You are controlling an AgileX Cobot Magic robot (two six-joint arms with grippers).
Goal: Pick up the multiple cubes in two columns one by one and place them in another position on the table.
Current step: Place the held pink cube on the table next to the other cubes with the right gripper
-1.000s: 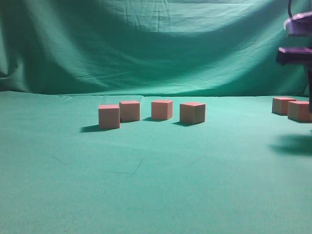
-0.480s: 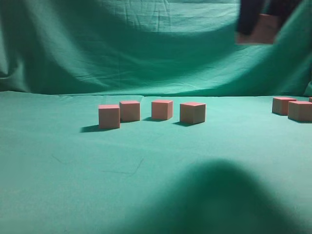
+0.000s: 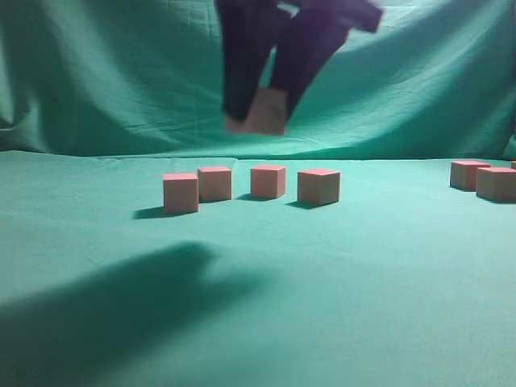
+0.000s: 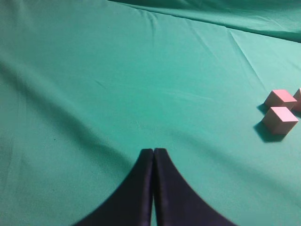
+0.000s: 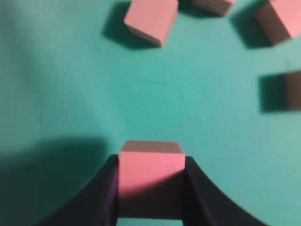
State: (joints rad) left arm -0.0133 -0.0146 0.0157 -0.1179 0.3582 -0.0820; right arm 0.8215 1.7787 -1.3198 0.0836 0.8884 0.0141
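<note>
The right gripper (image 3: 260, 121) hangs in the air above the table (image 3: 339, 306), its two dark fingers (image 3: 238, 72) pointing down and clamped on a held cube (image 3: 262, 117), which is well clear of the cloth. The right wrist view shows the same grip from close up: the held cube (image 5: 151, 176) sits squarely between the two black fingers (image 5: 101, 197), pressed on its left and right faces, with the table's green surface below it. On the table beneath stand four cubes in a loose row (image 3: 251, 185), each apart from its neighbours except the two on the left, which look nearly touching, though the low camera angle makes that hard to judge. At the far right edge of the exterior view sit two more cubes (image 3: 482, 179), close together, with a sliver of another at the very border. A broad dark shadow (image 3: 121, 306) lies across the near left part of the table. The left gripper (image 4: 154, 155) hovers over bare cloth with its fingers pressed flat together, holding nothing; two cubes (image 4: 280, 110) lie well off to its right.
</note>
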